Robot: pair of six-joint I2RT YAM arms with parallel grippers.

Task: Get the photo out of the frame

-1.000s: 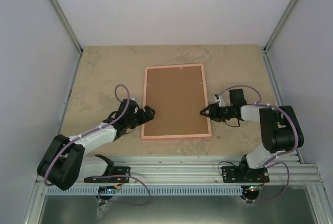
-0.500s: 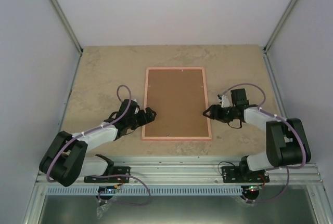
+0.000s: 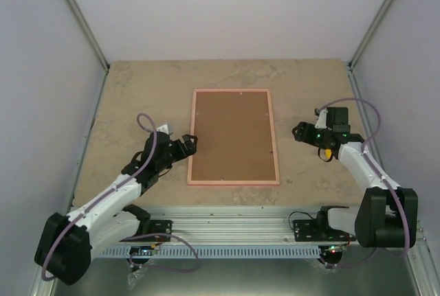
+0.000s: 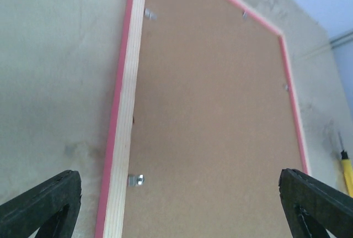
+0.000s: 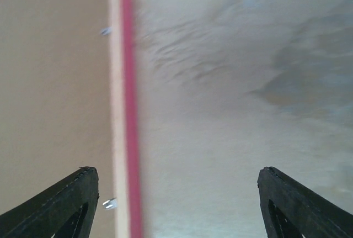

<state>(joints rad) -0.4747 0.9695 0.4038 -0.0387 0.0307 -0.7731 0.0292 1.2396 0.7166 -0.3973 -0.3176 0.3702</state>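
Both jaws spread, empty, face-down frame (image 3: pixel 234 137) between them, left jaws just beside it.

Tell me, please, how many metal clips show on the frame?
6 clips on the frame: two each by its left and right rails; one each by far and near rails. Others may be hidden.

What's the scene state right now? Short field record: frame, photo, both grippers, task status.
object: pink frame, flat on the table, face down with its brown back up
fasteners: small metal tabs along the inner edge
photo: not visible
left_arm: left gripper open, empty, at the frame's left edge near its middle
right_arm: right gripper open, empty, off the frame's right edge, apart from it
status: photo not yet out
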